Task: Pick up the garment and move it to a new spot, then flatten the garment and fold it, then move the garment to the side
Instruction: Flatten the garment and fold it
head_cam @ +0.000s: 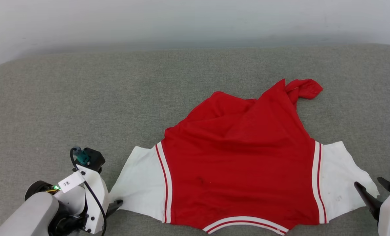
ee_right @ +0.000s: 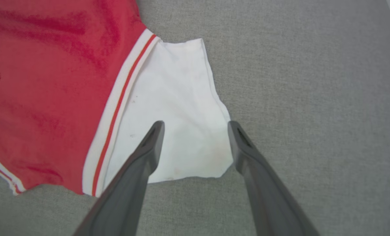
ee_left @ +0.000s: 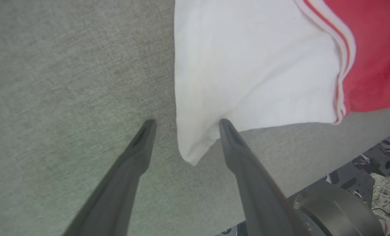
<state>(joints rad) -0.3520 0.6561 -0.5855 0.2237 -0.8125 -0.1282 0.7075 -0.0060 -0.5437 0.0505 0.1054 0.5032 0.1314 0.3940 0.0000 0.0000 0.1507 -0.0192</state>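
Note:
The garment (head_cam: 240,164), a red jersey with white short sleeves and red-white striped trim, lies spread on the grey surface with its collar toward me and its far hem bunched and twisted at the upper right. My left gripper (ee_left: 185,126) stands open over the corner of the left white sleeve (ee_left: 247,65), nothing pinched between its fingers. My right gripper (ee_right: 196,126) is also open, its fingers straddling the outer edge of the right white sleeve (ee_right: 178,114) without holding it. In the head view the left gripper (head_cam: 116,205) sits at the left sleeve's tip and the right gripper (head_cam: 372,190) at the right sleeve's edge.
The grey padded surface (head_cam: 83,98) stretches wide to the left and behind the jersey, ending at a pale wall (head_cam: 195,19). Beyond the surface's near edge, the left wrist view shows the robot's dark base (ee_left: 339,209) and floor clutter with cables (ee_left: 385,183).

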